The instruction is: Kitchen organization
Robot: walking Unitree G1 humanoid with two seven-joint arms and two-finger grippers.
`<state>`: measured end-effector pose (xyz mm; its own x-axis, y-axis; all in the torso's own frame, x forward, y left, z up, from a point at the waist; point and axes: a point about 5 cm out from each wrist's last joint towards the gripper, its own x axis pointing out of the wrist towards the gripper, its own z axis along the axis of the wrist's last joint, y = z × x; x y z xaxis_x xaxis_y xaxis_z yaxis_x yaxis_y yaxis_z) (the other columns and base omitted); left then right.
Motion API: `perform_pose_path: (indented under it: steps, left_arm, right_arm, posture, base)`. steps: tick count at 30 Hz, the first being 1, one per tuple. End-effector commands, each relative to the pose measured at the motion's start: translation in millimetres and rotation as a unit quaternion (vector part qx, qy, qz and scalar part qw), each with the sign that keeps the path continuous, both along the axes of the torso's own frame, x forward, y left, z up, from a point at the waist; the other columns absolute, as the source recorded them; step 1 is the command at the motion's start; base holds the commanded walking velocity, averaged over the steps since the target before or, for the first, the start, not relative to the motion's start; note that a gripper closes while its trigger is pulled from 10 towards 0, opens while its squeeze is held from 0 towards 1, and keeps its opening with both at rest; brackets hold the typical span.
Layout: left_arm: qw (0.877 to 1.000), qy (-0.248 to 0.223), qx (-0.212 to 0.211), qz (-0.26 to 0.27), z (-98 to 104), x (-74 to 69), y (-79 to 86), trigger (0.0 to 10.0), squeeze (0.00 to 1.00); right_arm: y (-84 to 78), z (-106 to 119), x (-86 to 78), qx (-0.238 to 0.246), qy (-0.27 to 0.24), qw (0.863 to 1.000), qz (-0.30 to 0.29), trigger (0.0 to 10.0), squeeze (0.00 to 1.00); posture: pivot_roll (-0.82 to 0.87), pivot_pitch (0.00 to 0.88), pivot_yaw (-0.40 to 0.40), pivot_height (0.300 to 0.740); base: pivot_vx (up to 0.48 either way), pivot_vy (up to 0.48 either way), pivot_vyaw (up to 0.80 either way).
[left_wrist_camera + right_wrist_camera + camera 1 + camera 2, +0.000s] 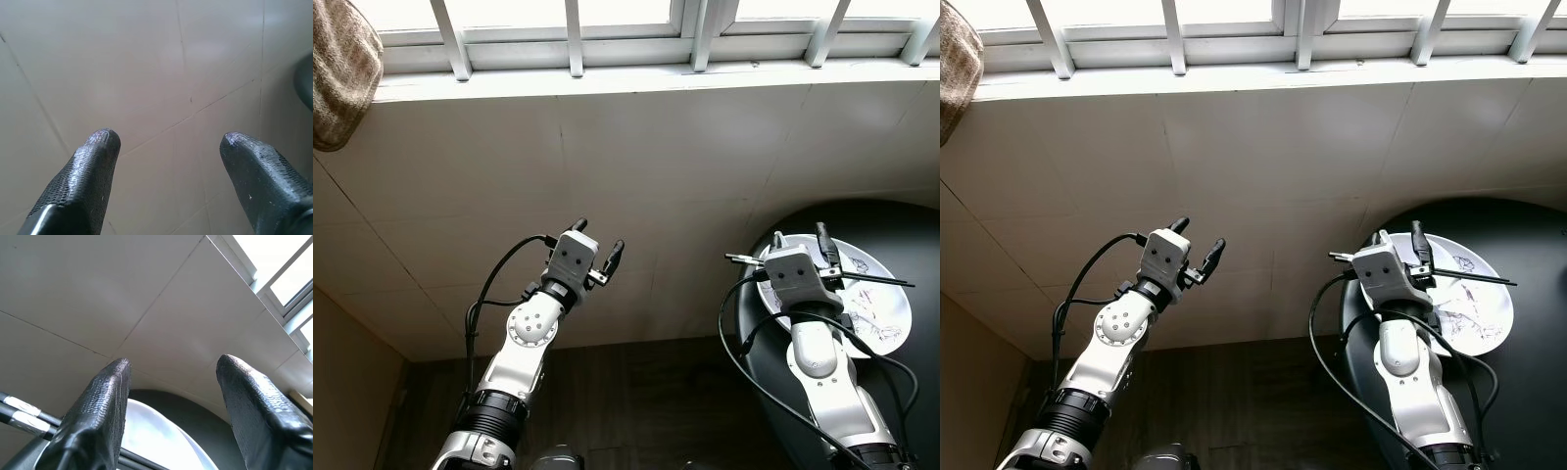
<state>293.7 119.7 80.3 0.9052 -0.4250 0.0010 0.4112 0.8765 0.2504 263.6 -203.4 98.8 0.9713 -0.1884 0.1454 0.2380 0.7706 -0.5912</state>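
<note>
With my right gripper [800, 238] apart above the white plate [886, 318], I lower to take the 2 chopsticks [867, 277]; left gripper [598, 238] waits apart.

Premises appear to be a domestic interior, consistent with a kitchen or dining corner of a home. Evidence: a wall of large pale tiles [636, 166] with visible grout lines, topped by a white-painted window sill [607, 83] and a window with white bars [573, 34] admitting daylight. A round black table [901, 392] stands against the wall, bearing a white plate [876, 313] with a dark line pattern and black chopsticks [862, 277] laid across it. Dark wood-look flooring [636, 401] lies below. A brown knitted fabric [340, 73] hangs at the upper left corner.
</note>
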Motion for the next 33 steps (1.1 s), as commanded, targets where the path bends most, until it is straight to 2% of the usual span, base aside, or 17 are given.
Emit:
perform_pose_path:
  steps: [1, 5, 12, 14, 16, 23, 27, 28, 33]
  left_arm:
    - [1.000, 0.000, 0.000, -0.001, 0.9, 0.2, -0.1, 10.0, 0.00]
    - [1.000, 0.000, -0.001, -0.001, 0.8, 0.2, -0.1, 10.0, 0.00]
    - [1.000, 0.002, -0.001, -0.001, -0.1, 0.3, -0.9, 10.0, 0.00]
    - [1.000, 0.003, -0.001, -0.001, -0.4, 0.3, -1.0, 10.0, 0.00]
    - [1.000, 0.003, -0.001, -0.001, -0.6, 0.2, -1.0, 10.0, 0.00]
    - [1.000, 0.005, -0.001, -0.001, -2.0, -0.8, -1.4, 10.0, 0.00]
    - [1.000, 0.005, -0.001, -0.001, -2.2, -0.8, -1.6, 10.0, 0.00]
    - [1.000, 0.005, -0.001, -0.001, -2.5, -1.2, -1.8, 10.0, 0.00]
    - [1.000, 0.007, -0.002, 0.000, -3.4, -1.8, -2.2, 10.0, 0.00]
  right_arm:
    - [-5.3, 0.9, 0.6, 0.010, -0.001, 1.000, -0.017, 10.0, 0.00]
    - [-3.1, 1.8, 0.8, -0.022, 0.001, 1.000, -0.006, 10.0, 0.00]
    - [-2.3, 4.3, 3.0, -0.069, 0.014, 0.997, 0.006, 10.0, 0.00]
    - [-9.6, -3.3, 3.6, -0.044, 0.043, 0.998, -0.015, 10.0, 0.00]
    - [-11.9, -4.7, 3.1, -0.039, 0.048, 0.998, -0.022, 10.0, 0.00]
    - [-13.1, -5.0, 2.1, -0.086, 0.055, 0.995, -0.019, 10.0, 0.00]
    - [-12.1, -4.7, 2.5, -0.096, 0.057, 0.994, -0.015, 10.0, 0.00]
    - [-8.5, -3.6, 2.0, -0.107, 0.050, 0.993, -0.003, 10.0, 0.00]
    - [0.8, -3.7, 2.1, -0.102, 0.055, 0.992, 0.056, 10.0, 0.00]
  posture:
    - [0.04, 0.000, -0.026, 0.740]
    - [0.04, 0.000, -0.026, 0.740]
    - [0.04, 0.000, -0.029, 0.740]
    - [0.04, 0.000, -0.028, 0.740]
    - [0.04, 0.000, -0.027, 0.740]
    - [0.04, 0.000, -0.030, 0.740]
    - [0.04, 0.000, -0.030, 0.740]
    - [0.04, 0.000, -0.033, 0.740]
    - [0.04, 0.000, -0.033, 0.740]
  base:
    - [0.000, 0.000, -0.80]
    - [0.000, 0.000, -0.78]
    - [0.000, 0.000, 0.00]
    - [0.000, 0.000, -0.65]
    - [0.000, 0.000, -0.72]
    - [0.000, 0.000, -0.75]
    - [0.000, 0.000, -0.74]
    - [0.000, 0.000, -0.73]
    - [0.000, 0.000, -0.15]
